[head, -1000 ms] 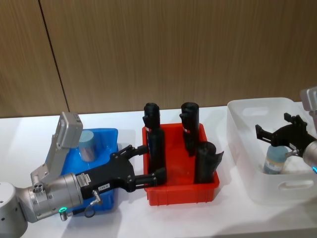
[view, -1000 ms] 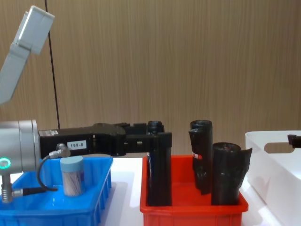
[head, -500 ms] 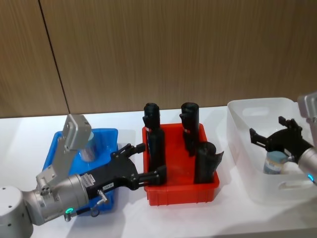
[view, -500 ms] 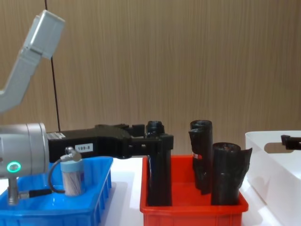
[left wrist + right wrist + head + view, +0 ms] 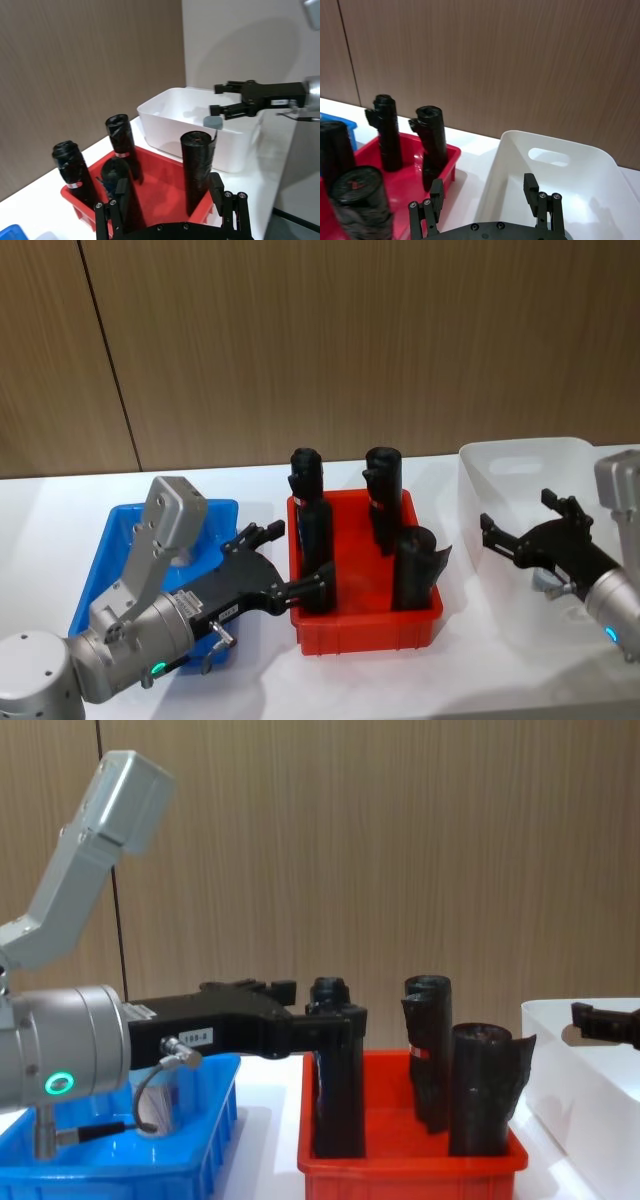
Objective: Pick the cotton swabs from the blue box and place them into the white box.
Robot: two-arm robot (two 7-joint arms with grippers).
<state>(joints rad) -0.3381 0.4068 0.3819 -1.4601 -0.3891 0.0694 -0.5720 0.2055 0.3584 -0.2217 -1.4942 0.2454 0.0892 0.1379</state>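
Blue-lidded cotton swabs (image 5: 212,121) are seen in the white box (image 5: 515,448) at 3 o'clock, under the spread right gripper (image 5: 518,512); black rolls (image 5: 381,490) could be knocked over by the spread left gripper (image 5: 298,554)

The grey-armed black left gripper (image 5: 293,558) reaches forward, fingers spread; the black right gripper (image 5: 523,518) hovers, fingers apart.

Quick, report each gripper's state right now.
Left gripper: open, empty, beside the red bin.
Right gripper: open, empty, over the white box.
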